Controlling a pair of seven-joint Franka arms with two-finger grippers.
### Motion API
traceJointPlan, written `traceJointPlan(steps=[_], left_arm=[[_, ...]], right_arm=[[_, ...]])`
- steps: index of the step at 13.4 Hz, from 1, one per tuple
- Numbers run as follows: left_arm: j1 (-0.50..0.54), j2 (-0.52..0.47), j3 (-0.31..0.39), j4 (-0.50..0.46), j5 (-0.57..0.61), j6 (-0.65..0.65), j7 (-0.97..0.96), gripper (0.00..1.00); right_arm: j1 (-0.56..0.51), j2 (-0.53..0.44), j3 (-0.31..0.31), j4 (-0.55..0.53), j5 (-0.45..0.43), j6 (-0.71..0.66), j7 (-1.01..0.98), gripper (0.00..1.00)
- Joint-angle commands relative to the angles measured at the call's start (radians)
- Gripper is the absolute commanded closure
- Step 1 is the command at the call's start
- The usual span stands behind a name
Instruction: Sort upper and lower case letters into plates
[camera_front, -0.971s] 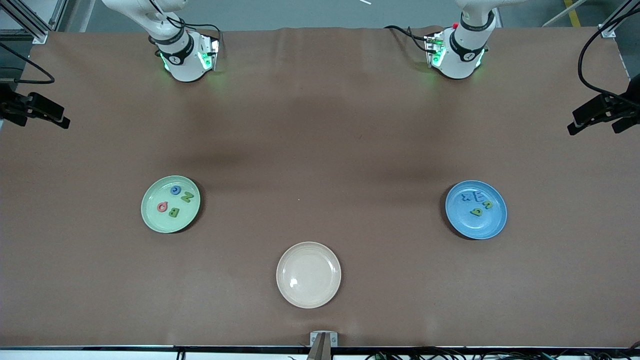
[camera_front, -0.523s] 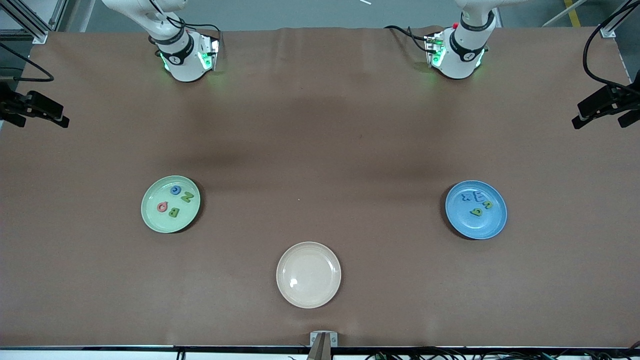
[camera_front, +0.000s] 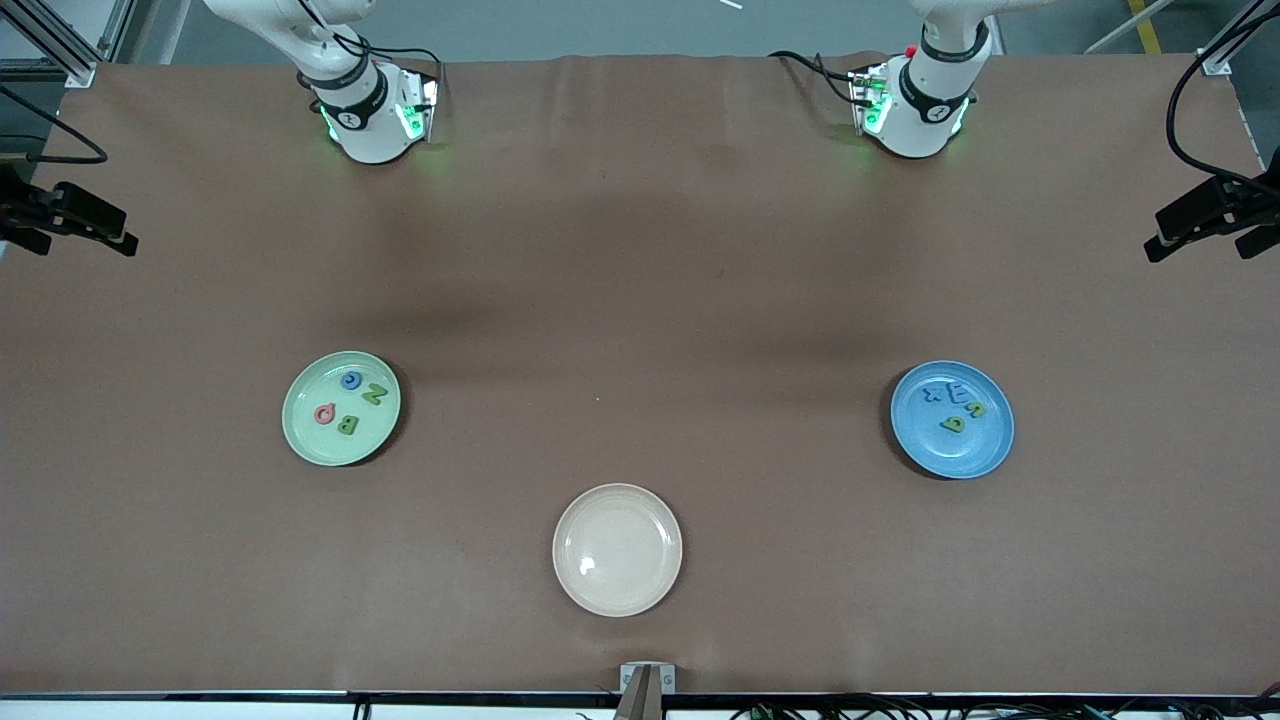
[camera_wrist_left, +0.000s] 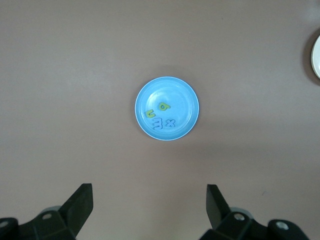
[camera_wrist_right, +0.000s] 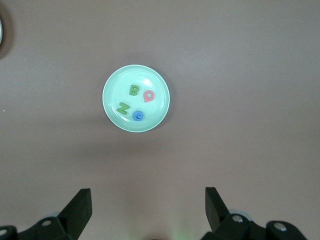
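A: Plates. Landmark is the cream plate, nearest the front camera and holding nothing. The green plate sits farther from the camera than it, toward the right arm's end; the blue plate likewise, toward the left arm's end.

B: Letters?

A: Four in green: a green B, pink Q, green Z, blue c or C, case unclear. Four in blue: a blue x, blue E, and two green ones, u and what looks like a 9 or g.

B: Step?

A: Judging by no loose letters on the table, sorting looks done or nearly so. Next move is probably just parking, unless that E is misplaced.

B: Grippers?

A: The front view shows only dark shapes at its edges. The wrist views show more: left gripper high over the table near the blue plate, fingers wide apart, holding nothing; right gripper the same near the green plate. Both arms wait.
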Motion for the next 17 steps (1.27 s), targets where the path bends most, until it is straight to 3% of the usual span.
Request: traceJointPlan(steps=[1, 10, 13, 17], left_arm=[[0.002, 0.011, -0.001, 0.027, 0.018, -0.022, 0.009, 0.0], [-0.009, 0.012, 0.003, 0.027, 0.02, -0.022, 0.011, 0.0], [-0.125, 0.011, 0.061, 0.027, 0.101, -0.022, 0.006, 0.0], [-0.146, 0.011, 0.077, 0.027, 0.104, -0.022, 0.006, 0.0]], right_arm=[[-0.016, -0.031, 0.009, -0.03, 0.006, 0.012, -0.013, 0.0], [-0.019, -0.03, 0.008, -0.032, 0.003, 0.012, -0.017, 0.0], [-0.014, -0.03, 0.009, -0.032, -0.007, 0.014, -0.018, 0.0], [-0.012, -0.03, 0.011, -0.032, -0.011, 0.014, -0.02, 0.0]])
